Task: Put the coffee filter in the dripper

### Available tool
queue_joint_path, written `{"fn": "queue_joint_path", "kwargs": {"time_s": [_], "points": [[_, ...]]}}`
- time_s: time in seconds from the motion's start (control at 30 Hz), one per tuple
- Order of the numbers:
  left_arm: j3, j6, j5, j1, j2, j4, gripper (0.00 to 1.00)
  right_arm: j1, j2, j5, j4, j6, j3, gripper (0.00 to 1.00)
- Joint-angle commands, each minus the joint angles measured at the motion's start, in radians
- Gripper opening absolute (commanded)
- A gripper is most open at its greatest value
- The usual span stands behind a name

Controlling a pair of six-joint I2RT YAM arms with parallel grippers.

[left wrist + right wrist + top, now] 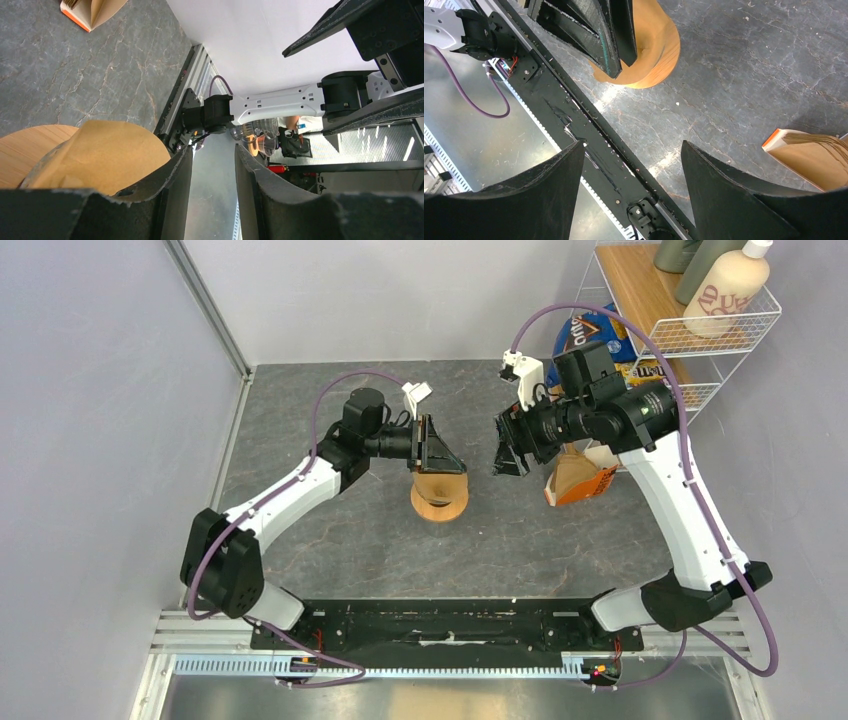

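The dripper (440,508) stands mid-table on its orange-brown wooden collar. The tan coffee filter (438,484) sits in its cone, and the glass is mostly hidden by the paper. My left gripper (440,462) hangs right over it, open, with nothing between the jaws. In the left wrist view the filter (110,150) stands against the outer side of one finger (172,175), above the collar (27,150). My right gripper (508,455) is open and empty, just right of the dripper. The right wrist view shows the dripper (651,70) under the left fingers (609,35).
An orange box of spare filters (578,480) lies under the right arm and also shows in the right wrist view (811,155). A wire shelf (700,320) with bottles and snack bags (590,335) stands at the back right. The black base rail (440,625) runs along the near edge.
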State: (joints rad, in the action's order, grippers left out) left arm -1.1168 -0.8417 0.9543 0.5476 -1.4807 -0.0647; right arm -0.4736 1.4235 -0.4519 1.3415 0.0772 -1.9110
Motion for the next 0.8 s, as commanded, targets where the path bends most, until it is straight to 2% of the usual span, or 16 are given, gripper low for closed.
{"fn": "queue_joint_path", "kwargs": {"time_s": [0.0,0.27,0.47,0.63,0.7,0.77], "points": [[0.002,-0.034,0.032,0.003,-0.022,-0.067,0.45,0.003,-0.014,-0.018,-0.031,-0.007,0.003,0.78],[0.032,-0.025,0.055,0.002,-0.049,-0.087,0.46,0.002,-0.005,-0.050,-0.028,-0.006,0.018,0.78],[0.069,-0.082,0.093,0.001,-0.071,-0.188,0.47,0.003,0.002,-0.065,-0.024,-0.004,0.022,0.77],[0.002,-0.127,0.123,-0.004,-0.044,-0.228,0.47,0.002,-0.001,-0.114,-0.068,-0.047,0.070,0.74],[-0.051,-0.104,0.139,-0.017,-0.007,-0.170,0.47,0.002,-0.005,-0.152,-0.112,-0.075,0.108,0.69],[-0.082,-0.079,0.153,-0.039,0.037,-0.090,0.47,0.004,0.000,-0.201,-0.166,-0.136,0.141,0.59]]}}
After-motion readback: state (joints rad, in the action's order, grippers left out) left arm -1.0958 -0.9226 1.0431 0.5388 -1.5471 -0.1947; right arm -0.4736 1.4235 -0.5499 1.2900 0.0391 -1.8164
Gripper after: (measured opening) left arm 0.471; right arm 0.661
